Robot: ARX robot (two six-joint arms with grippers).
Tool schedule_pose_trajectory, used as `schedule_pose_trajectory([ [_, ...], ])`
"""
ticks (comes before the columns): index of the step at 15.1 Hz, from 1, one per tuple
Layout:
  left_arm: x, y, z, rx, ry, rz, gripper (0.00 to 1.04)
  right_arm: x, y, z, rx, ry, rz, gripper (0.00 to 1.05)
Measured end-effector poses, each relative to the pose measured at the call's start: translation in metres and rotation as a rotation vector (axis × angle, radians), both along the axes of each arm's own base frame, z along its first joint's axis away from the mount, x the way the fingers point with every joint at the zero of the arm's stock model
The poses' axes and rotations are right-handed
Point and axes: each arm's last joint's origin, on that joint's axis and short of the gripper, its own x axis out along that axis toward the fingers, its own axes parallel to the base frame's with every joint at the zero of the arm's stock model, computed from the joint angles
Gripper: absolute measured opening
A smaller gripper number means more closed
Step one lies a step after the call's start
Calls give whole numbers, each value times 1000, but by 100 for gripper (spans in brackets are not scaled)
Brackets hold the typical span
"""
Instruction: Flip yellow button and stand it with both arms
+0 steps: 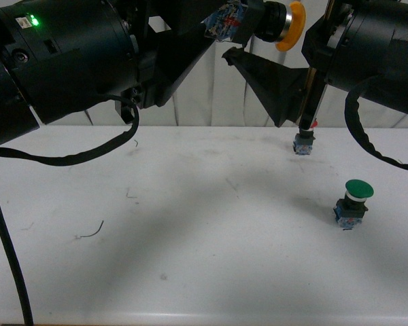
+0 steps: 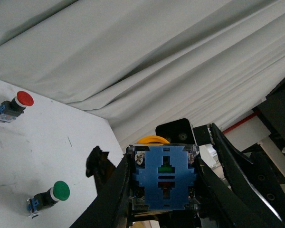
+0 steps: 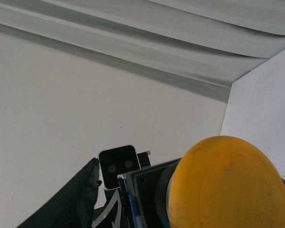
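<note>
Two arms are hovering high over the desk (image 1: 190, 258), and the yellow button (image 1: 275, 24) is hanging in the air between them, at about 1 o'clock in the front view and well clear of the surface. My left jaws are clenching its blue block base, one black finger (image 2: 115, 190) pressing on each flank. The button is lying sideways, its yellow cap pointing away from my left arm (image 1: 61, 61) and toward my right arm (image 1: 381, 54).

Of my right jaws only one finger (image 1: 272, 85) is showing clearly. It is sitting below the button with air between them, and those jaws are spread wide.

Down on the desk, the green-capped button (image 1: 358, 200) is standing upright between 3 and 4 o'clock of the middle. The red-capped button (image 1: 303, 142) is resting at 3 o'clock, near the far edge, where the pale curtain (image 2: 156, 57) is hanging. These two are well apart. A black cable (image 1: 68, 159) is drooping from my left arm over the far left corner. From 6 round to 10 o'clock the white top is lying open down to the near edge, holding only a thin curl of wire (image 1: 90, 233).
</note>
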Motion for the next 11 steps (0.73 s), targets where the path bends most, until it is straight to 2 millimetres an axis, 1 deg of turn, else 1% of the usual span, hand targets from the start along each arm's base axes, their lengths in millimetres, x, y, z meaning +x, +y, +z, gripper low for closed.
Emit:
schedule_pose_trajectory([
  [4, 0, 2, -1, 1, 2, 5, 32, 0, -1, 0, 1, 4, -1, 66],
  [6, 0, 2, -1, -1, 4, 4, 32, 0, -2, -1, 1, 6, -4, 61],
  [7, 0, 2, -1, -2, 6, 1, 32, 0, -4, -2, 3, 12, -6, 52],
  [8, 0, 2, -1, -16, 21, -3, 32, 1, -5, -2, 2, 10, -7, 45],
  [9, -1, 2, -2, -29, 38, -8, 32, 1, -8, -2, 4, 10, -16, 40],
  [11, -1, 2, -2, -34, 46, -10, 32, 2, -10, -2, 9, 20, -18, 38],
])
